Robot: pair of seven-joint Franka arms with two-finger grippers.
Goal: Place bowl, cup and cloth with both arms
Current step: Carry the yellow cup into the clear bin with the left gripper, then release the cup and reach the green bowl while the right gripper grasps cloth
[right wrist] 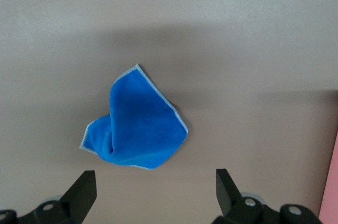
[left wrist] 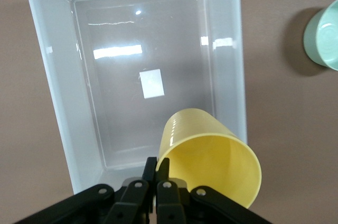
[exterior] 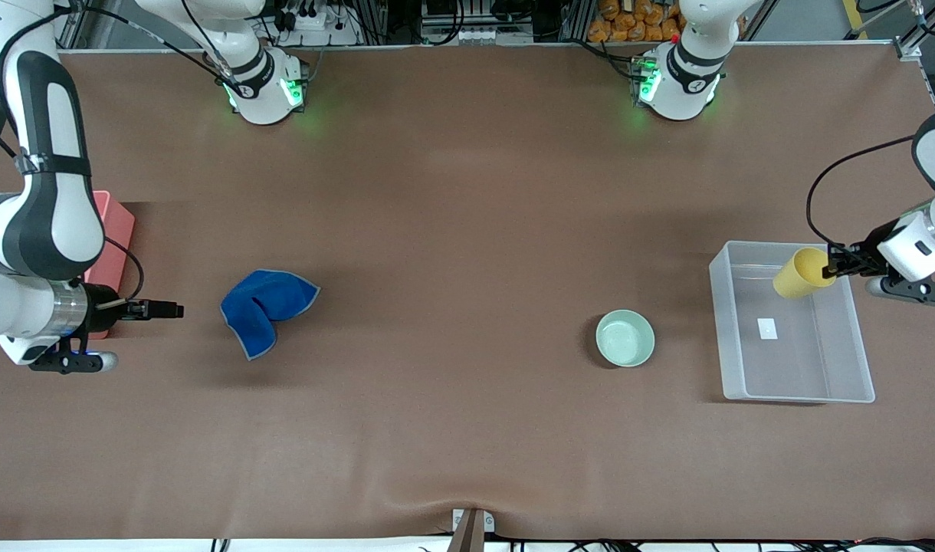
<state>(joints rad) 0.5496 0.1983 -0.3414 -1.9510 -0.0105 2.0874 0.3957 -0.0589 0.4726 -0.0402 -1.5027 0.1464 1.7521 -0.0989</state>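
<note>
The yellow cup (exterior: 803,273) hangs tilted over the clear plastic bin (exterior: 743,395), its rim pinched by my shut left gripper (exterior: 829,270). In the left wrist view the cup (left wrist: 211,155) sits in front of the gripper (left wrist: 157,168), above the bin's wall (left wrist: 53,102). The mint-green bowl (exterior: 625,337) stands upright on the table beside the bin, toward the middle, and shows at the edge of the left wrist view (left wrist: 325,36). The blue cloth (exterior: 267,307) lies crumpled on the table. My right gripper (exterior: 168,310) hovers open beside it, toward the right arm's end; the cloth (right wrist: 137,129) lies clear of the gripper (right wrist: 156,182).
A pink box (exterior: 115,238) stands at the right arm's end of the table, partly hidden by that arm, its edge showing in the right wrist view (right wrist: 332,192). The bin holds only a small white label (exterior: 767,328). Brown cloth covers the table (exterior: 452,230).
</note>
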